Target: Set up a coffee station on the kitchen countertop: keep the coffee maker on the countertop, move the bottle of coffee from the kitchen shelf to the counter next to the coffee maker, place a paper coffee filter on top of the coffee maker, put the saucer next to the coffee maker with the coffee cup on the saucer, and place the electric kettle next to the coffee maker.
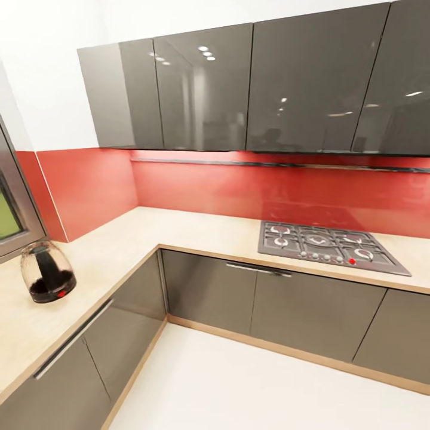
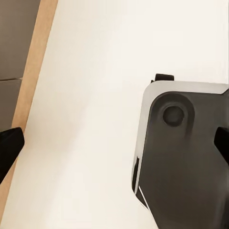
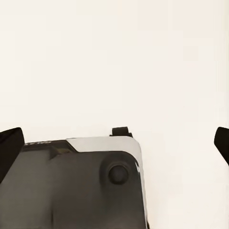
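Observation:
The electric kettle (image 1: 48,272), rounded clear glass with a black base and a small red switch, stands on the left run of the tan countertop (image 1: 197,230), close to its front edge. In the left wrist view my left gripper (image 2: 114,143) is open, its black fingertips (image 2: 9,145) far apart over white floor with nothing between them. In the right wrist view my right gripper (image 3: 114,145) is also open and holds nothing, its fingertips (image 3: 9,148) at the two sides of the picture.
The countertop turns an L-shaped corner, with a gas hob (image 1: 328,245) set into the right run. Glossy dark grey wall cabinets (image 1: 251,89) hang over a red backsplash (image 1: 239,188). White floor (image 1: 239,382) lies before the drawer fronts. My dark base (image 2: 186,157) sits below both grippers.

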`<state>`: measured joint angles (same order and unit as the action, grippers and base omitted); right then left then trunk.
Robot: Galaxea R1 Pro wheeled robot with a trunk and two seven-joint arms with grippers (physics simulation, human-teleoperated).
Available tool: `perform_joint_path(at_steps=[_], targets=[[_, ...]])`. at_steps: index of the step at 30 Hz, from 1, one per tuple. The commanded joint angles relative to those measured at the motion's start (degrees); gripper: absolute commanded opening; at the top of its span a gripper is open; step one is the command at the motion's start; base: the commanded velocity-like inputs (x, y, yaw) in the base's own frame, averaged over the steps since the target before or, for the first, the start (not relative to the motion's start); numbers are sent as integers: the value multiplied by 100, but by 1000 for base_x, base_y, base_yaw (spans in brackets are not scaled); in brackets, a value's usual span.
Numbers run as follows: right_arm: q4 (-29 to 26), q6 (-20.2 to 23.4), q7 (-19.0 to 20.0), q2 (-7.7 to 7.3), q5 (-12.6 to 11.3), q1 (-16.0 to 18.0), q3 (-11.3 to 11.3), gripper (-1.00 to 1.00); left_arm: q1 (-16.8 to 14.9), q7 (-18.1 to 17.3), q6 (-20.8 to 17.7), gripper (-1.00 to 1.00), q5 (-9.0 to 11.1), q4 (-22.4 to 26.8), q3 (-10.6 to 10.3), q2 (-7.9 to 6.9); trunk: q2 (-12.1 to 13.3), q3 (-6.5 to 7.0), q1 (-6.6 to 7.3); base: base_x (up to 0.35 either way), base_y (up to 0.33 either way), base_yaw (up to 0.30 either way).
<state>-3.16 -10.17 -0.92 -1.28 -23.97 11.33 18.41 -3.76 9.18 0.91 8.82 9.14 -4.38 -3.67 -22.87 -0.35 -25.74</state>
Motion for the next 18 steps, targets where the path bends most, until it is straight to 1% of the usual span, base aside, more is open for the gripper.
perform_joint_path(at_steps=[1, 18], targets=[[0, -11, -10, -1, -46, 1, 49, 100, -1, 23, 9, 100, 58, 0, -47, -2, -4, -4, -5, 249, -199, 0], [0, -11, -13, -3, -46, 1, 40, 100, -2, 23, 13, 100, 56, 0, -37, -2, -4, -4, -5, 249, -199, 0]])
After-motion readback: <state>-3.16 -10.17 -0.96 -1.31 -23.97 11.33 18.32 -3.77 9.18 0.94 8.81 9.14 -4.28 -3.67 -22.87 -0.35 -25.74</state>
